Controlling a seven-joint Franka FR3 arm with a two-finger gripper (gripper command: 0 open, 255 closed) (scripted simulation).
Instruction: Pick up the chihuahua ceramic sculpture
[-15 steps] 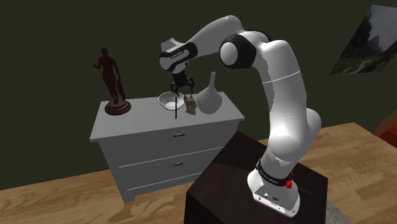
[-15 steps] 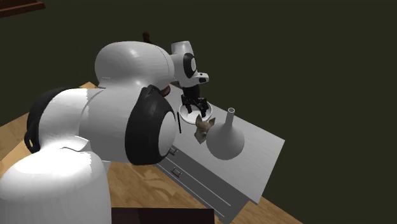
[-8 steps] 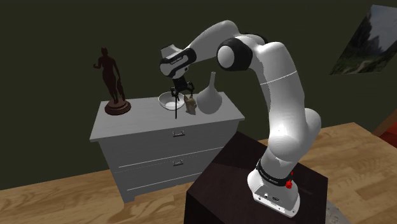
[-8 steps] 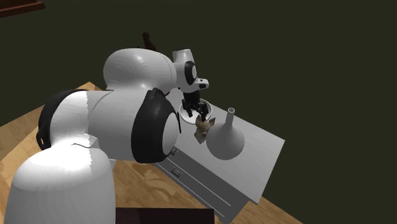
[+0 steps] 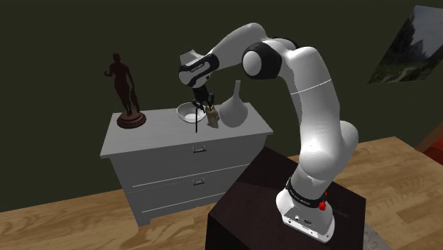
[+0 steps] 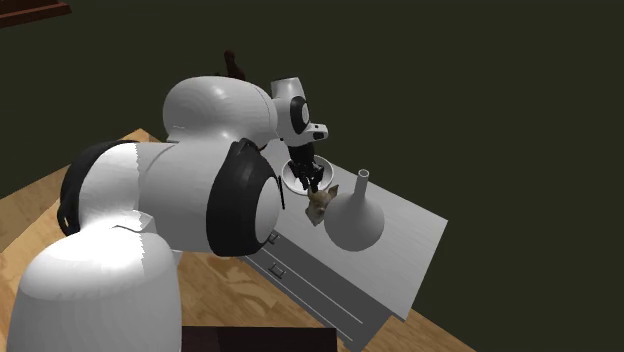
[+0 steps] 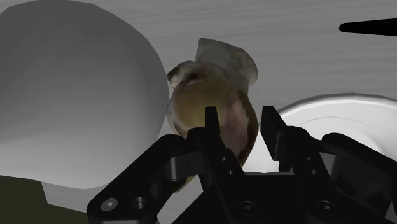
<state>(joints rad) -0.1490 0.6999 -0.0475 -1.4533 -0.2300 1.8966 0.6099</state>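
Subject of inspection: the chihuahua sculpture (image 5: 211,116) (image 6: 319,204) (image 7: 216,95). It was a small glazed figure, tan to olive-brown over the rounded body and paler cream toward the top. The second exterior view showed a light face with two pointed ears. Finer detail could not be made out.

Position: the sculpture stood on the top of the grey dresser (image 5: 177,153) (image 6: 400,250) (image 7: 305,57), just beside the white vase (image 5: 234,106) (image 6: 356,220) (image 7: 70,95). It lay between that vase and a white bowl (image 5: 187,111) (image 6: 292,180) (image 7: 343,127). Whether it touched the vase could not be determined.

Gripper (image 5: 204,105) (image 6: 314,184) (image 7: 240,118): it hung directly over the sculpture, beside the vase's neck and pointing down at the dresser top. In the wrist view its two black fingers (image 7: 212,124) were drawn in on either side of the figure and appeared clamped on its upper part. The figure's base could not be seen clear of the dresser.

Other item: a dark brown statue of a standing figure (image 5: 126,89) stood well apart from the vase, at the dresser's opposite end.
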